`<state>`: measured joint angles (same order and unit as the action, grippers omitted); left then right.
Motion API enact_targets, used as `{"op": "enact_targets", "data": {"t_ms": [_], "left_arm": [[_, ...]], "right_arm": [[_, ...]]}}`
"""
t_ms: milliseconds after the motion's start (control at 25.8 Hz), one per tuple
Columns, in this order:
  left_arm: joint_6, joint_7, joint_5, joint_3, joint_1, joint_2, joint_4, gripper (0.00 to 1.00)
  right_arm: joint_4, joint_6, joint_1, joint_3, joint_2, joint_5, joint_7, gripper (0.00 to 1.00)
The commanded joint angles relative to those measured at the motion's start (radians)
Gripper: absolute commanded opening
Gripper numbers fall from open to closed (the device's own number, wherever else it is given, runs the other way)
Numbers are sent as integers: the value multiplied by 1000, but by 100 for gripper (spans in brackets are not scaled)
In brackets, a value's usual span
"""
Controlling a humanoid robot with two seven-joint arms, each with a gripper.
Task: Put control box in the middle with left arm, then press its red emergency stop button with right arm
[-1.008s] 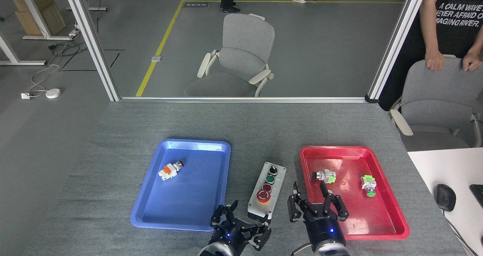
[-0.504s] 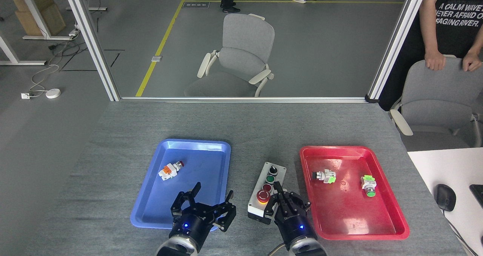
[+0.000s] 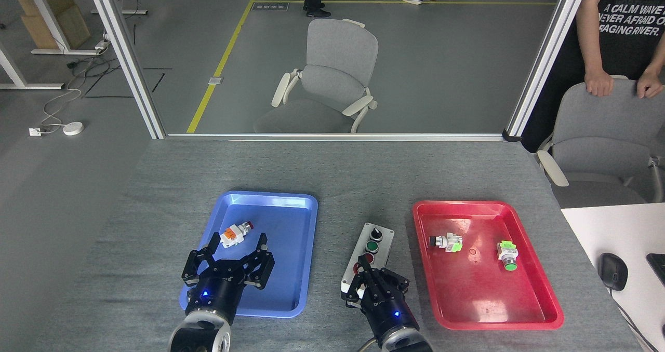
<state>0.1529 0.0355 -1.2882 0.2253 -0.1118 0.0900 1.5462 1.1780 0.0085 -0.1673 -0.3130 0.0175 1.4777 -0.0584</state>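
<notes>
The grey control box (image 3: 383,245) lies on the table between the two trays, its long side running away from me. On its lid I see a black knob (image 3: 375,233), a green button (image 3: 371,246) and a small red button (image 3: 368,258). My right gripper (image 3: 370,274) is shut and sits over the near end of the box, hiding the red emergency stop button. My left gripper (image 3: 238,238) is open over the blue tray (image 3: 291,201), holding nothing, with its fingertips on either side of a small white and orange switch part (image 3: 234,233).
A red tray (image 3: 540,295) to the right of the box holds two small push-button parts (image 3: 447,242) (image 3: 507,254). A person stands behind a grey chair (image 3: 597,149) at the right. A white desk with a mouse (image 3: 613,271) adjoins the table.
My left gripper rose from beside the box's near end and swung left over the blue tray. My right gripper shut and moved left from the red tray onto the box's near end, covering the red button.
</notes>
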Motion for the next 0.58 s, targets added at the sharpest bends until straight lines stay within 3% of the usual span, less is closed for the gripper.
{"op": "enact_targets", "data": {"t_ms": [0, 233, 543], "left_arm": [[2, -20, 0, -24, -3, 0, 0, 99], [-1, -20, -2, -41, -16, 5, 0, 99], [-3, -20, -2, -55, -16, 7, 2, 99]], "right_arm": [[-47, 1, -3, -6, -2, -1, -1, 0], [-83, 2, -3, -5, 5, -2, -1, 0], [92, -9, 11, 89, 13, -2, -9, 3]]}}
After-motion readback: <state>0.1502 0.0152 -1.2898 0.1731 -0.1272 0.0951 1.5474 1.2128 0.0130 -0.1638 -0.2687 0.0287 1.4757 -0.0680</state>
